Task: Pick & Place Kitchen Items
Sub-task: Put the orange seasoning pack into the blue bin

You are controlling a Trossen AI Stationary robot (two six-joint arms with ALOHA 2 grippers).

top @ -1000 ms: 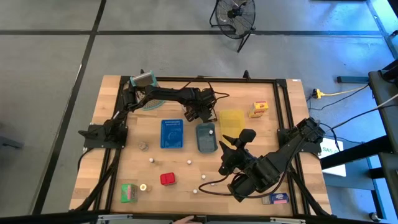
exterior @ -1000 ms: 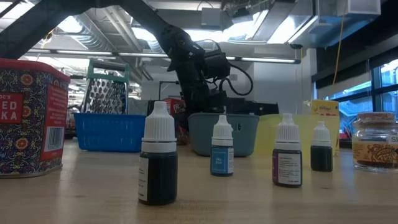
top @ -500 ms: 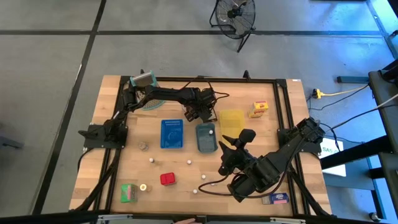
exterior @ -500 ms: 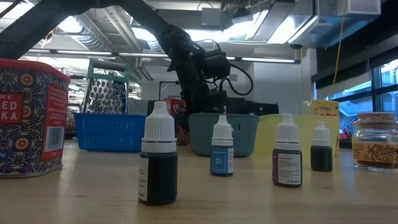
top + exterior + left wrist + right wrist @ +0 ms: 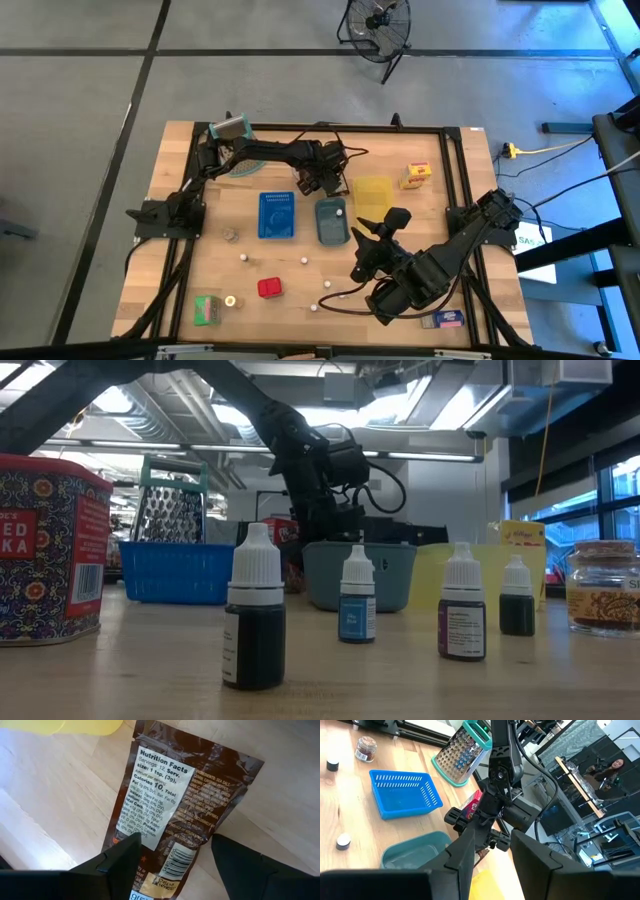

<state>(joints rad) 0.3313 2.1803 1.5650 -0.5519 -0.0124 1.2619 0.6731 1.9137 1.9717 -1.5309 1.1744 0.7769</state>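
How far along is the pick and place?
Done: one dropper bottle in the grey-blue tray; blue tray looks empty. In hand: left gripper open over the brown packet lying on the table. Left: red tin, dropper bottles, jar. Right gripper hovers, waiting.

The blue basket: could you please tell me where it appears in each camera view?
High view: blue basket at the table's middle, left of the grey-blue tray.
Low view: left of centre.
Left wrist view: not in it.
Right wrist view: upper left.
Shared landmark: the grey-blue tray beside it.
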